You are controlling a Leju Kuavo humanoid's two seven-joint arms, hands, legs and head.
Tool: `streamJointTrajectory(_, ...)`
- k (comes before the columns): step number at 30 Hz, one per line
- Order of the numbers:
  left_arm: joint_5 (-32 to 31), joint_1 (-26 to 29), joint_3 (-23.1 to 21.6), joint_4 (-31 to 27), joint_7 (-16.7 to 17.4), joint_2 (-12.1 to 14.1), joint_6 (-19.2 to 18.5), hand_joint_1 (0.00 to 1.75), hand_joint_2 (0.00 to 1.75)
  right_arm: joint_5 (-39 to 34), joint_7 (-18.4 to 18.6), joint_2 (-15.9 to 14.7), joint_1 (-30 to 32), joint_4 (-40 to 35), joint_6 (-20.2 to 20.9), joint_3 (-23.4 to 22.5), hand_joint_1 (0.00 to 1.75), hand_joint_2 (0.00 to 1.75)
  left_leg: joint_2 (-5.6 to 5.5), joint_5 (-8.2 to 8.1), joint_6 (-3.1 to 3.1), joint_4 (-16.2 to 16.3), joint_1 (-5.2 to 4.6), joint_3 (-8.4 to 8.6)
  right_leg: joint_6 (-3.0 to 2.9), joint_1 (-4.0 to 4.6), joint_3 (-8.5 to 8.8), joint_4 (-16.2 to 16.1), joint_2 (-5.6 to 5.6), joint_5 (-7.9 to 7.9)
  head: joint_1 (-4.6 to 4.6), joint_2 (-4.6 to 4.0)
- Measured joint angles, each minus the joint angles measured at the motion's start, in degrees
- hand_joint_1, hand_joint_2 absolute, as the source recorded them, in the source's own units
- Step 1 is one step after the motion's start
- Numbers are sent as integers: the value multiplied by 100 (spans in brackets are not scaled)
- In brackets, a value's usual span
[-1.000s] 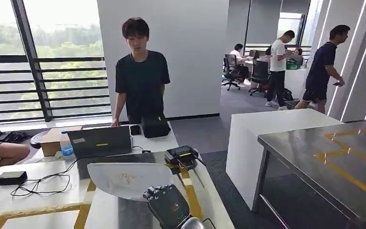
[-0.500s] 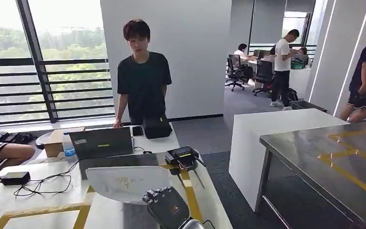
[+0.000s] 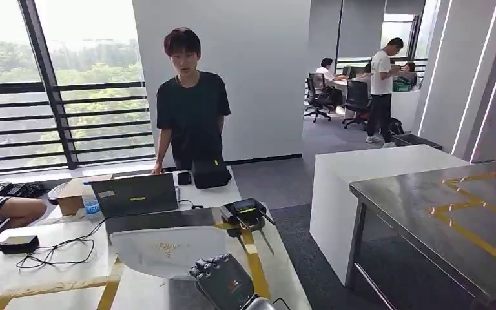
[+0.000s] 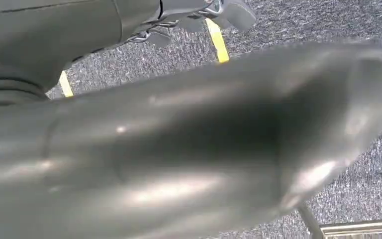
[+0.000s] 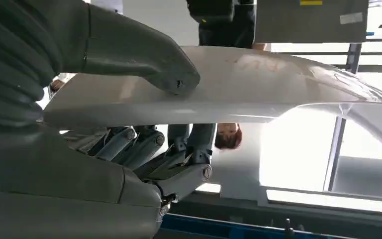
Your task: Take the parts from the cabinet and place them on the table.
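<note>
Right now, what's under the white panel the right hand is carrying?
Under the white curved sheet panel, the right hand has its dark fingers beneath and its grey thumb pressing on top. The panel hides part of the white yellow-taped table behind it.

Faint scrawl on the white part (image 3: 168,248) is unreadable

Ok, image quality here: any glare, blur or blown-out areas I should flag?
Head view: sharp, windows bright but still readable. Left wrist view: a large grey shape close to the lens is soft and blurred; the carpet behind is sharper. Right wrist view: backlit, background blown out white behind the panel the right hand holds.
</note>
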Motion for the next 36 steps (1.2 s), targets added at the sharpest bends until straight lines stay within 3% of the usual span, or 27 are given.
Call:
streamJointTrajectory(15,-4,0,0,0,24,-7,0,0,0,-2,-46,4,51,0,37,83,169,175,-1,2,-5,1,-5,-3,-1,-5,7,-10,0,1,2,0)
streamJointTrajectory(27,-2,5,0,0,-144,-7,-129,0,0,-28,-48,4,78,0,52,149,169,175,-2,2,-5,1,-5,-4,-1,-4,7,-10,-1,1,4,0)
streamJointTrajectory(28,-2,5,0,0,-153,-7,-181,0,175,-52,-65,4,80,0,57,149,0,0,-2,2,-5,1,-5,-4,-1,-4,7,-10,-1,1,2,0)
streamJointTrajectory(36,-2,12,0,0,-129,-7,-280,0,175,-109,-109,4,83,0,63,151,0,0,-2,2,-5,1,-5,-4,-1,-5,7,-10,-1,1,2,0)
